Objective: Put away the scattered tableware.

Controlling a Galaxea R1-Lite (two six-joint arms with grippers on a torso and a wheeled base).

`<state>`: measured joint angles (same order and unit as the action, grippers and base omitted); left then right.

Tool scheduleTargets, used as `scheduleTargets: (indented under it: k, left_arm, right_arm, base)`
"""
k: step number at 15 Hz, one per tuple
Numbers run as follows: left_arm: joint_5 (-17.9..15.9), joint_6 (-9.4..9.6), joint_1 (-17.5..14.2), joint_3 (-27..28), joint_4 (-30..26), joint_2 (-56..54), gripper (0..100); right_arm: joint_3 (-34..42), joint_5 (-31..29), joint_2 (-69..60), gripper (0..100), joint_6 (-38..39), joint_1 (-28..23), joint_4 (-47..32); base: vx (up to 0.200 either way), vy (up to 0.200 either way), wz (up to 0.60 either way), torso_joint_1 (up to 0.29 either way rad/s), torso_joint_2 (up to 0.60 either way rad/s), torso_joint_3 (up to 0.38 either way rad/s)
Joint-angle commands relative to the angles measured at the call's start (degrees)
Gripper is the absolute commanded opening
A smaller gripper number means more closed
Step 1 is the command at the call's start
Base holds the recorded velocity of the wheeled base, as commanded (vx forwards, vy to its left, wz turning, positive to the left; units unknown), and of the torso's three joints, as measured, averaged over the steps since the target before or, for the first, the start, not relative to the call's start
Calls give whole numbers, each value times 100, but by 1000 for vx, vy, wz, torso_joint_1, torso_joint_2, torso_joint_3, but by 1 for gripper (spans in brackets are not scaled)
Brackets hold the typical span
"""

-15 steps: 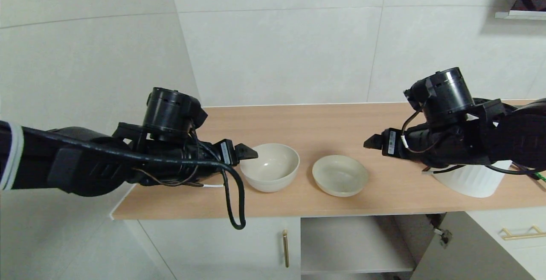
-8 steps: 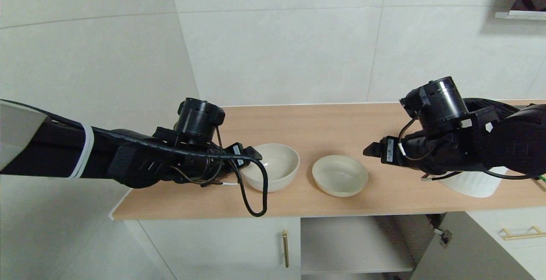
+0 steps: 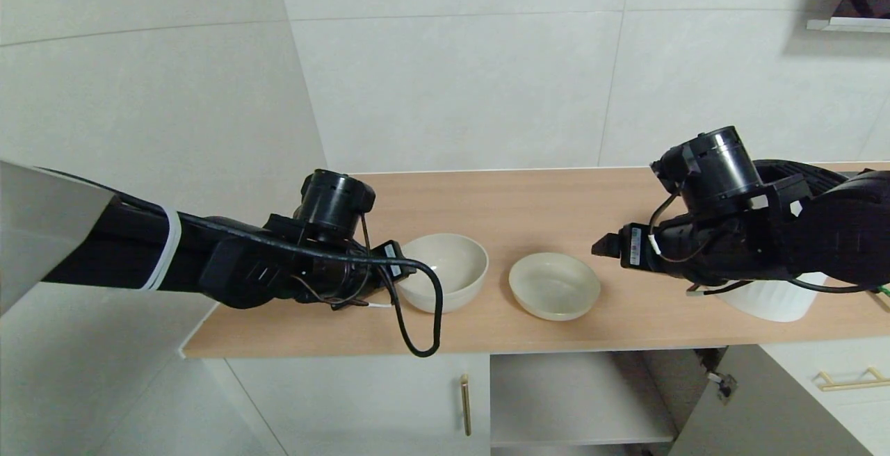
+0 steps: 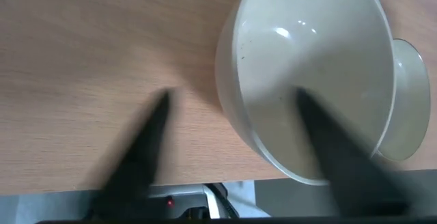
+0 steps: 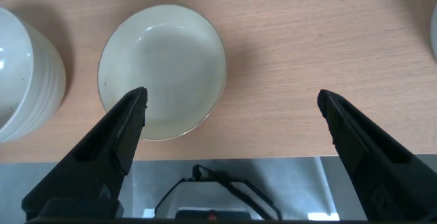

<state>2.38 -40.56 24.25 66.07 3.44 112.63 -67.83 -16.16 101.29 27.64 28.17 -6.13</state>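
The bowl (image 3: 445,270) stands upright on the desk (image 3: 528,206) near its front edge. It is cream, deep and glossy inside. Just beside it on my right sits a dish (image 3: 554,286) in the same cream but shallow, with a strip of desk between the two.

My left arm lies low and nearly level from the left, its wrist at the bowl's near wall, and there a looped cable covers my left tool (image 3: 407,266). The left wrist view shows its fingers (image 4: 147,149) spread wide. One is over the bowl's inside and the other outside the wall above the desk. I cannot tell whether either touches.

My right arm reaches in level from the right, with my right tool (image 3: 601,244) pointing at the dish. Its fingers (image 5: 116,149) are wide apart with nothing between them, one over the dish's rim, one over bare desk. A white ribbed tub (image 3: 772,303) sits under that arm.
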Motion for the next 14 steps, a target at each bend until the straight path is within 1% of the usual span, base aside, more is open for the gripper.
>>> scheduleTargets:
  k: [1,9,11,12,13,14]
  left_arm:
    - [8,-5,1,2,-1,-13,0]
    - [-9,22,1,-68,-63,-224,0]
    - [-264,57,1,-156,-300,-479,0]
    - [-668,48,1,-165,-484,-725,0]
    - [-835,48,-17,-174,-520,-830,0]
    - [-844,48,-17,-191,-520,-874,0]
  right_arm:
    - [-2,-1,-13,100,-4,4,-11]
    - [-2,-1,110,100,-4,57,-11]
    - [6,-10,233,100,-4,153,-11]
    - [15,-10,400,100,-21,171,-11]
    - [6,-27,567,100,-48,171,7]
    - [-11,-106,717,100,-92,171,16]
  base:
    - [0,0,0,0,0,0]
    - [0,0,0,0,0,0]
    - [0,0,0,0,0,0]
    - [0,0,0,0,0,0]
    - [0,0,0,0,0,0]
    - [0,0,0,0,0,0]
